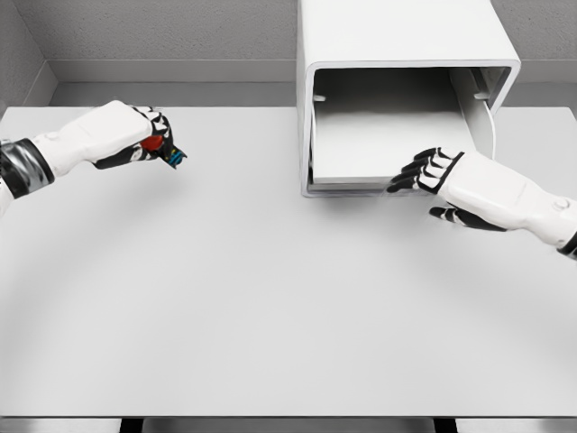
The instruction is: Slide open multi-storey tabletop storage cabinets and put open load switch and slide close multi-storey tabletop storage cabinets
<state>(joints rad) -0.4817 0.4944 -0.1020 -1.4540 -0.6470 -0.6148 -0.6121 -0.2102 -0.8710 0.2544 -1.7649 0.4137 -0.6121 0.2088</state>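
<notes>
White dominates: one white cabinet (397,54) stands at the far edge of the pale grey surface (270,298), right of the middle, and two white arms reach in from either side. The cabinet's front is open, and one drawer (388,135) shows, slid out toward the near side with its flat floor bare. I can count only this single drawer; whether other storeys lie above or below cannot be told from this angle.

There are two robot hands. The left robot hand (135,137) hovers above the far left part of the surface, well apart from the cabinet, its fingers curled around one switch (165,149), a small thing showing red and blue-green parts poking out past the black fingers. Its finer shape is too small to make out.

The right robot hand (433,171) is at the drawer's front right corner, its black-and-white fingers (410,176) bent over the drawer's front edge and touching it, the thumb lower and apart.

One switch, one cabinet, one drawer, two robot hands: nothing else rests on the surface.
</notes>
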